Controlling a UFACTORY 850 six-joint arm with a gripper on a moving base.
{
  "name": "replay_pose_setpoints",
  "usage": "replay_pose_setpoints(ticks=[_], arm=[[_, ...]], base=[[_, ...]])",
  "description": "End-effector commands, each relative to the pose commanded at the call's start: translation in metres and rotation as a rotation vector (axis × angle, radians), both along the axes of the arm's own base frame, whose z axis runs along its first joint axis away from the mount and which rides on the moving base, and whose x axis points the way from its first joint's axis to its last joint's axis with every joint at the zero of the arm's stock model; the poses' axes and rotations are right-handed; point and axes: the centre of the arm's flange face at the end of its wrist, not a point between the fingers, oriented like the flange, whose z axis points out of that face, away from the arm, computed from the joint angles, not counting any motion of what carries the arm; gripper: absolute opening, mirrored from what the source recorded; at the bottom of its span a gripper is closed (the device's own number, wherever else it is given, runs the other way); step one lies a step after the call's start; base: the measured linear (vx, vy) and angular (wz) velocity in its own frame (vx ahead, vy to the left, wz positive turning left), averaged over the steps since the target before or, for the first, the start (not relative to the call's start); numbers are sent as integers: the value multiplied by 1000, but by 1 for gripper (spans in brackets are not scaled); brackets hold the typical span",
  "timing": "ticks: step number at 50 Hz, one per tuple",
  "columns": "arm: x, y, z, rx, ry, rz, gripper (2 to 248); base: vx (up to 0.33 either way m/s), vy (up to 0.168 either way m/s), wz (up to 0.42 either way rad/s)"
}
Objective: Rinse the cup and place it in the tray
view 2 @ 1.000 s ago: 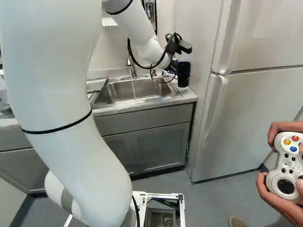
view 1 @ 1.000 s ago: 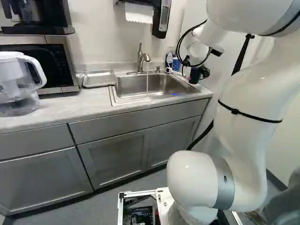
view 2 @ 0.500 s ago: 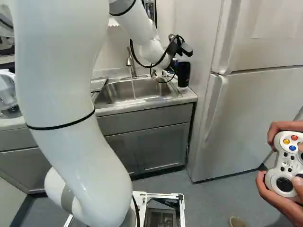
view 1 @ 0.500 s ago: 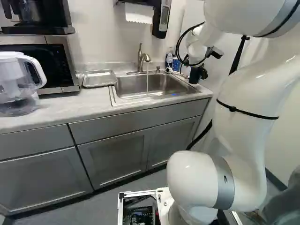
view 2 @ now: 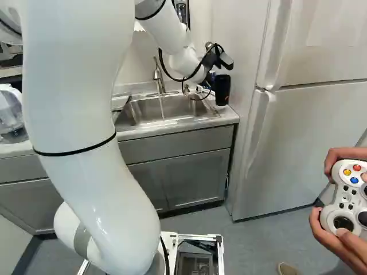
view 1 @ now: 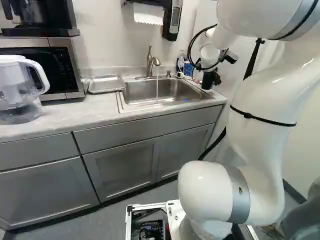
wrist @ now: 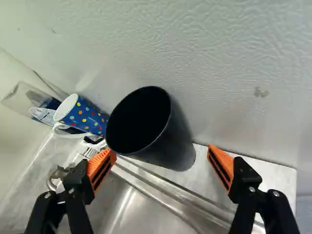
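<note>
The arm [view 1: 265, 100] has shifted slightly; wide-parted jaws face the smooth, dark cup [wrist: 178, 141] near the tabletop's [view 1: 95, 115] right edge, its interior unreadable.

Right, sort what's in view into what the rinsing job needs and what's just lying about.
For the job:
black cup, probably, ahead of the open end effector
tap, running
sink
tray

Just lying about:
dotted mug
jug
microwave
coffee maker
</note>
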Motion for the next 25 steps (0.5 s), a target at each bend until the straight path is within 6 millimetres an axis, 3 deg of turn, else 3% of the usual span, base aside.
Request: replay_pose_setpoints(ticks=[25], arm=[[0,0,0,-181,126,134,247]], base=[[0,0,0]])
